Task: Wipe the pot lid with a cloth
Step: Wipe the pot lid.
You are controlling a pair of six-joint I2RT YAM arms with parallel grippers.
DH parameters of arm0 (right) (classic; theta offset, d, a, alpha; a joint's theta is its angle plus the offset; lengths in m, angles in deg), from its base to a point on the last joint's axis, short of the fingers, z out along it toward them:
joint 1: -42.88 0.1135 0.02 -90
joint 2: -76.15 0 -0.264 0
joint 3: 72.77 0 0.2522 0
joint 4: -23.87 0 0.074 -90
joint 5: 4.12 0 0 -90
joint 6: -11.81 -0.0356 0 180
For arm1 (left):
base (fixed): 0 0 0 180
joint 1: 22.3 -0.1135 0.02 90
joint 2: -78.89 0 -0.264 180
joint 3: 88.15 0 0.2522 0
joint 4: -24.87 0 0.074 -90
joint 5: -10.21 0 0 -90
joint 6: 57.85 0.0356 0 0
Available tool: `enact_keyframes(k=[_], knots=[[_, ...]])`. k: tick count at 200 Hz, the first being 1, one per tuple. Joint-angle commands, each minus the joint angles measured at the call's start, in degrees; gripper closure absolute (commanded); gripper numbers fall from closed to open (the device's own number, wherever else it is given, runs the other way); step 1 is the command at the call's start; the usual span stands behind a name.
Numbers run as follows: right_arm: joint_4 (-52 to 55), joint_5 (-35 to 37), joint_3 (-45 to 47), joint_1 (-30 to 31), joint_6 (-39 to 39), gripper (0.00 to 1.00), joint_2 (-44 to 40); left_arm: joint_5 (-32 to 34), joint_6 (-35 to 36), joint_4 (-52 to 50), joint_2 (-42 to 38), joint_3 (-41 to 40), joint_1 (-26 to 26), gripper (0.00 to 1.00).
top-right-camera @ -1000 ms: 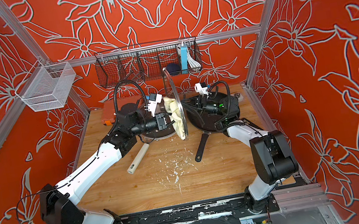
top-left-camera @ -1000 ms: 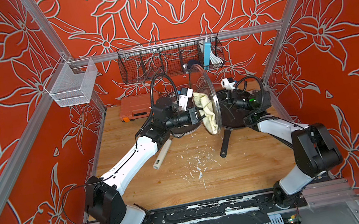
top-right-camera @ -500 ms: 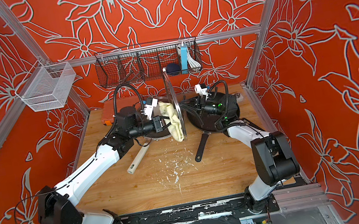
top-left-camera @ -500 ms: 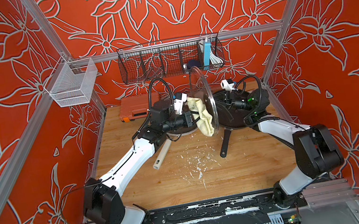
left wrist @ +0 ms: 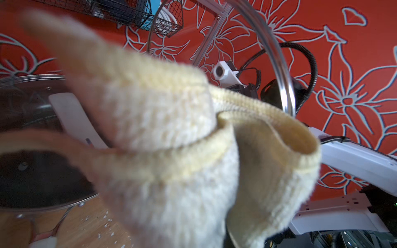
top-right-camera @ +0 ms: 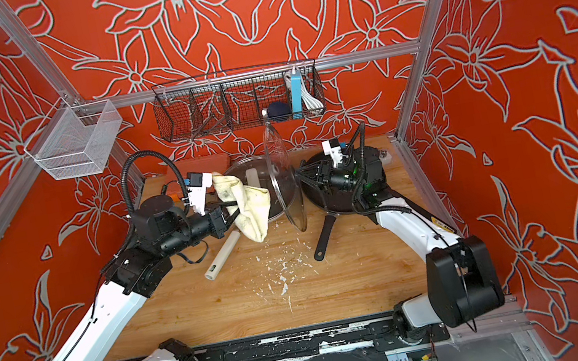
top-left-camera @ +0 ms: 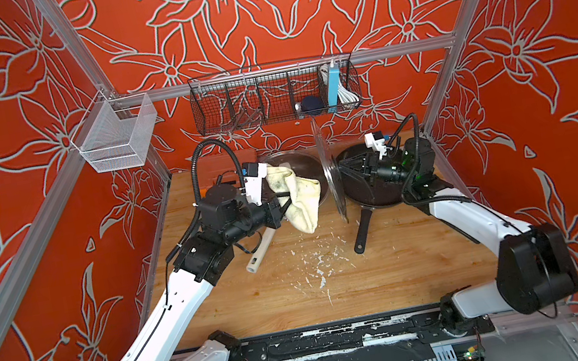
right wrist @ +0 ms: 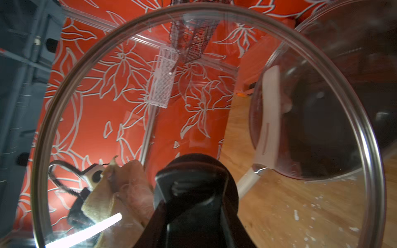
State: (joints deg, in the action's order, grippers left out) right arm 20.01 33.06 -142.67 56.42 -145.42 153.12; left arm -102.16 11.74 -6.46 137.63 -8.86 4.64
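The glass pot lid [top-left-camera: 331, 178] [top-right-camera: 287, 190] stands on edge above the table in both top views. My right gripper [top-left-camera: 350, 174] is shut on its black knob [right wrist: 193, 189], and the lid fills the right wrist view. A cream cloth [top-left-camera: 299, 200] [top-right-camera: 249, 208] hangs bunched from my left gripper [top-left-camera: 278, 202], which is shut on it just left of the lid. A narrow gap shows between cloth and glass. In the left wrist view the cloth [left wrist: 171, 150] hides the jaws, with the lid's rim [left wrist: 277, 70] behind it.
A second pan with a glass cover and a white handle [top-left-camera: 294, 160] sits behind the cloth. A black frying pan [top-left-camera: 363, 232] lies under the right arm. White crumbs [top-left-camera: 319, 268] dot the wooden table. A black wire rack [top-left-camera: 274, 95] and a white mesh basket [top-left-camera: 115, 136] hang above.
The left gripper has pulled the cloth leftward, off the lid it pressed against a second ago. The right arm has lowered and tilted the lid a little.
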Motion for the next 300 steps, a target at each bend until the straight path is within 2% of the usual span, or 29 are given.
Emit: enact_keyframes(k=[1,35,55,86,120,200,260,300], knots=[[17.95,8.51,-7.07,0.43,20.72,1.0,-6.99,3.91,4.8,-4.85,-1.48,3.15,-0.26,1.0],[32.14,15.84,-11.17,1.28,34.71,1.0,-9.5,2.81,3.4,-5.25,-0.83,8.1,-0.22,1.0],[36.6,23.93,-12.92,3.87,41.75,1.0,-10.83,3.38,0.53,-4.36,0.98,10.3,0.33,1.0],[37.13,37.24,-13.34,10.98,52.65,1.0,-13.0,6.54,-1.46,-5.65,5.83,13.52,3.38,1.0],[28.95,47.63,-8.78,17.08,63.63,1.0,-16.57,8.15,-5.76,-6.23,9.62,13.18,5.14,1.0],[21.53,58.76,-5.03,25.36,81.48,1.0,-19.18,9.94,-5.57,-11.7,16.45,16.82,6.37,1.0],[20.51,58.67,-5.55,29.23,82.89,1.0,-18.88,10.08,-3.42,-8.44,18.94,15.33,7.94,1.0],[20.13,58.73,-5.91,31.64,83.51,1.0,-17.68,8.47,-4.59,-6.39,21.27,15.84,9.34,1.0]])
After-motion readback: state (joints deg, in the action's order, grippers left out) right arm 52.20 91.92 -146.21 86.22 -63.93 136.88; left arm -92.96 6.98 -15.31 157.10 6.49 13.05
